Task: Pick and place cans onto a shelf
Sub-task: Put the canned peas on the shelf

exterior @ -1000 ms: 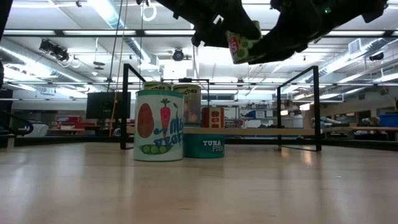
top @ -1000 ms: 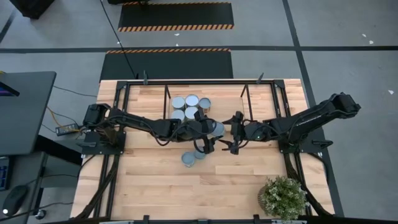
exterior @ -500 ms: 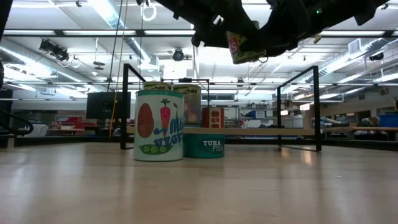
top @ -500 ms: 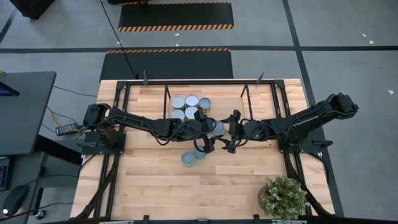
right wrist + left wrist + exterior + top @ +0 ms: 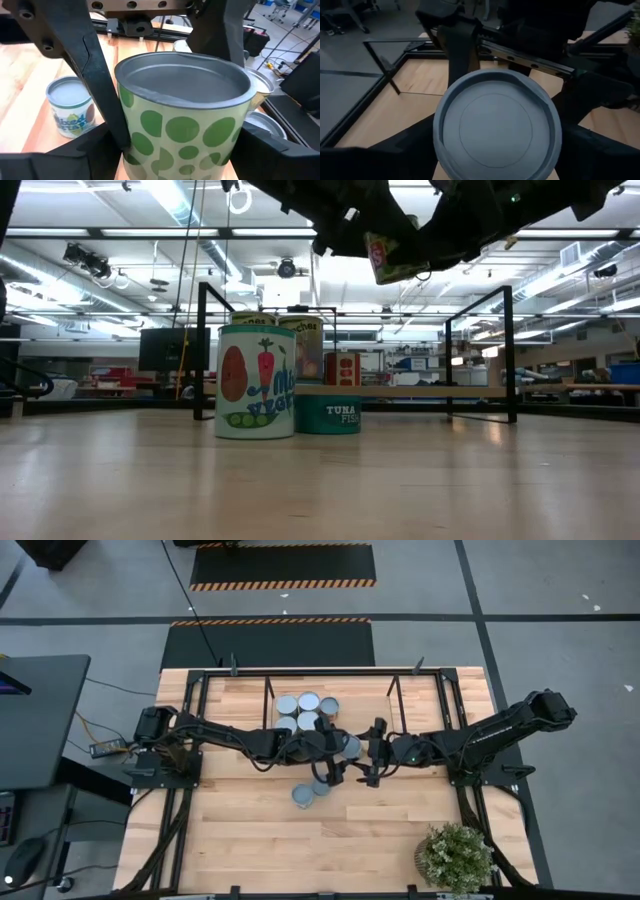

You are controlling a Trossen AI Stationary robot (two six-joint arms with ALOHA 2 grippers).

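One can (image 5: 185,120), green-dotted with a grey top (image 5: 497,125), hangs in the air over the table's middle (image 5: 349,747), high up in the low view (image 5: 390,255). My left gripper (image 5: 342,753) comes at it from the left and my right gripper (image 5: 365,753) from the right; both are shut on it. Several cans (image 5: 305,710) stand on the shelf (image 5: 395,690). Two more cans (image 5: 300,796) (image 5: 321,787) stand on their bases on the table, in front of the shelf. My left gripper holds the can's side wall (image 5: 125,135) between its two fingers (image 5: 95,75), which come nearly level from the table's left and lie on opposite sides. The can is lifted clear and slightly tilted. My right gripper has the can's lower wall (image 5: 227,150) between its two fingers (image 5: 280,150), nearly level from the table's right. The gripper itself partly hides the places of contact.
A vegetable can (image 5: 255,380) and a tuna can (image 5: 327,412) stand close below the grippers. The shelf's dark posts (image 5: 203,350) (image 5: 511,350) rise behind them. A potted plant (image 5: 455,858) sits at the near right corner.
My right gripper has edged toward the table's left, up to the can. The can has tipped a little and stays lifted between the two grippers.
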